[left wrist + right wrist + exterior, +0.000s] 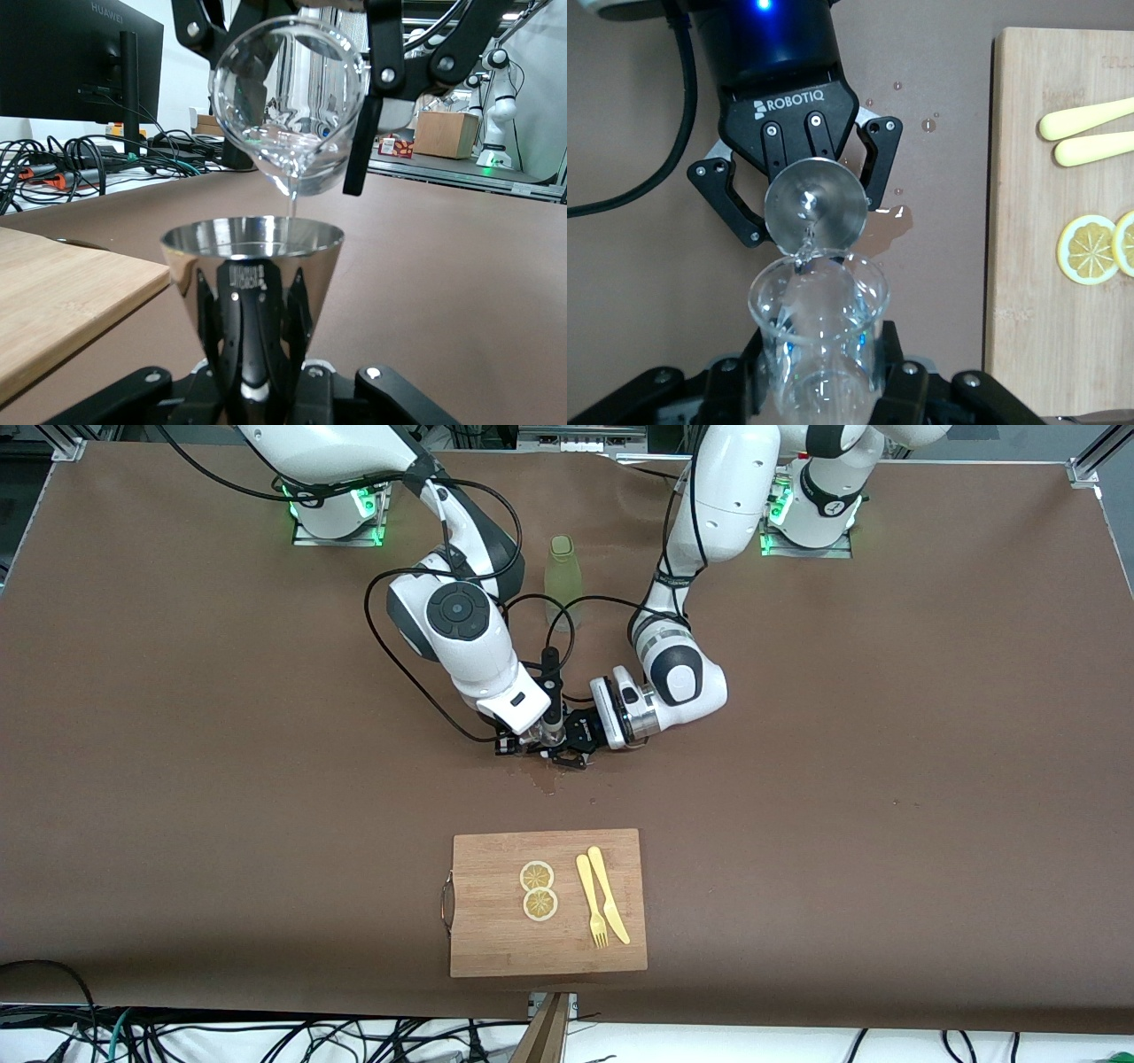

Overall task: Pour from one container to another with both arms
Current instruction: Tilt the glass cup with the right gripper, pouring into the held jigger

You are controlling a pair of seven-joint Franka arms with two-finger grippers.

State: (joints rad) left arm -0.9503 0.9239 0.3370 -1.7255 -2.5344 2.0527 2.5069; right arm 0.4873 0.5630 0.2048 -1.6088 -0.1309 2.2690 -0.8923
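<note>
Nearest the camera, a cutting board [547,903] lies on the surface [886,779]. Wrist views alone show the right claw [824,390] clamped on a tilted glass beaker [292,106], the left claw [252,354] gripping a metal cup [252,257] beneath.

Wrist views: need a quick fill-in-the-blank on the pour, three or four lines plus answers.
1. The right gripper tilts a clear glass beaker so that water runs into a metal ____ below it.
2. That metal cone is held by the ____ gripper.
3. Some water has spilled on the brown table, making a small ____ beside the grippers.
4. On the cutting board two lemon slices lie beside a yellow fork and ____.

Answers: cup; left; puddle; knife
</note>
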